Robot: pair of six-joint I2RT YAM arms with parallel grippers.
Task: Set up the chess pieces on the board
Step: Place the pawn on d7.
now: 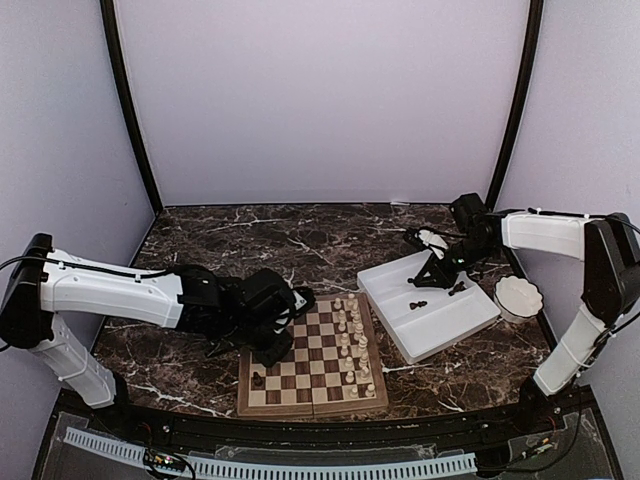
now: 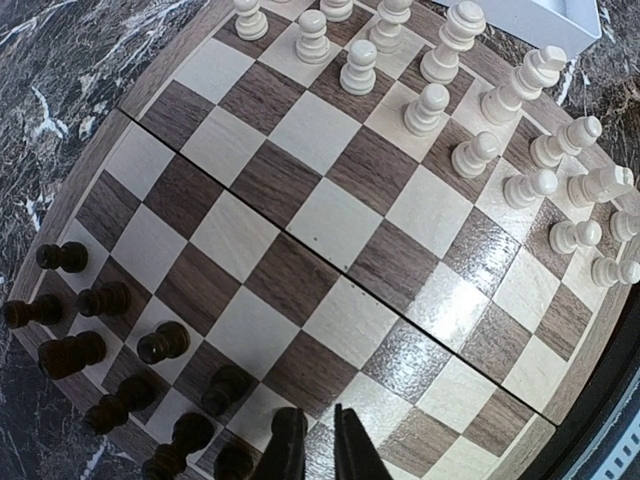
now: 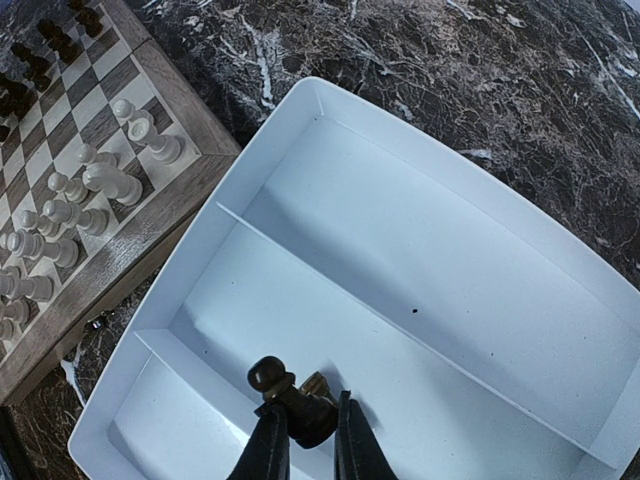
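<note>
Right gripper (image 3: 308, 412), pitched down, clamps chess piece (image 3: 268, 376) over tray (image 3: 430, 260); left gripper (image 2: 317, 415) near-closed, empty, low over board (image 2: 330, 220).

End effector (image 3: 308, 412) grips dark piece (image 3: 283, 390) in tray (image 3: 420, 260).

Left arm (image 1: 110, 290) stretched low, left hand (image 2: 312, 440) nearly closed, right hand (image 3: 308, 425) angled down, pinching dark chess piece (image 3: 288, 392)
</note>
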